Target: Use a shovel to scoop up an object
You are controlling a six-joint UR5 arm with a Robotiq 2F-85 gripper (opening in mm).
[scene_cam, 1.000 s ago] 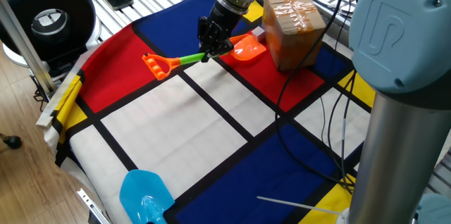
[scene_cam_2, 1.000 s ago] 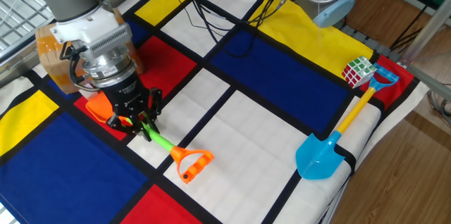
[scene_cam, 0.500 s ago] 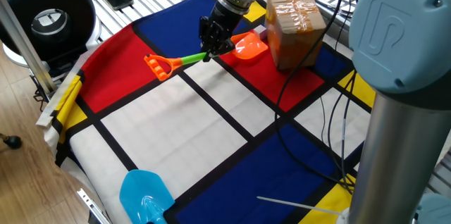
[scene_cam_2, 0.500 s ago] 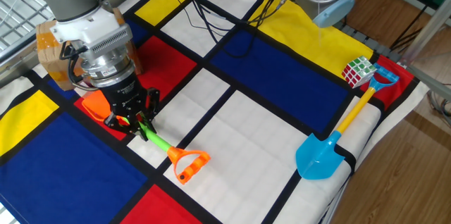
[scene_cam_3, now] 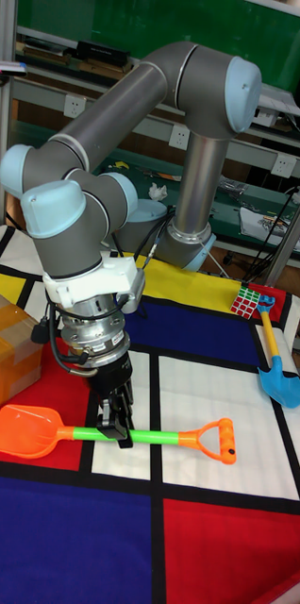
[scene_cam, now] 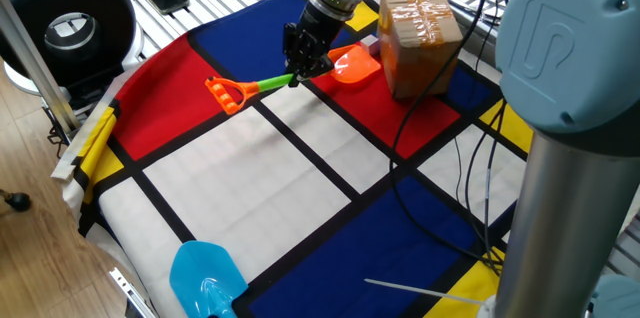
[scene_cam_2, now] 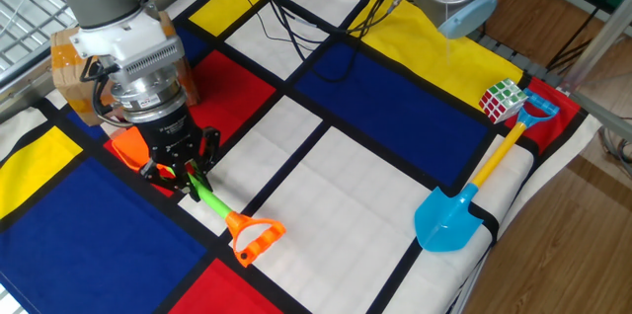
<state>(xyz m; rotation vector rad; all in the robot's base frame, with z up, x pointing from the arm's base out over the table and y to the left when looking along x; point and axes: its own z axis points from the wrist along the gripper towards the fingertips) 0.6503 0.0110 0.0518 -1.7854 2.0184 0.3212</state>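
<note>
The orange-bladed toy plastic shovel [scene_cam_3: 122, 434] lies level, blade toward the brown tape-wrapped cardboard box [scene_cam: 418, 36], loop pointing away; the end effector [scene_cam_3: 112, 429] is clamped on its green shaft.

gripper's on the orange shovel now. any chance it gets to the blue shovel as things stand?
Probably not yet. The gripper is shut on the orange shovel by its green shaft, so it is occupied. The blue shovel lies uncovered near the cloth's far edge, beside a Rubik's cube; whether the arm stretches that far is hard to judge.
</note>
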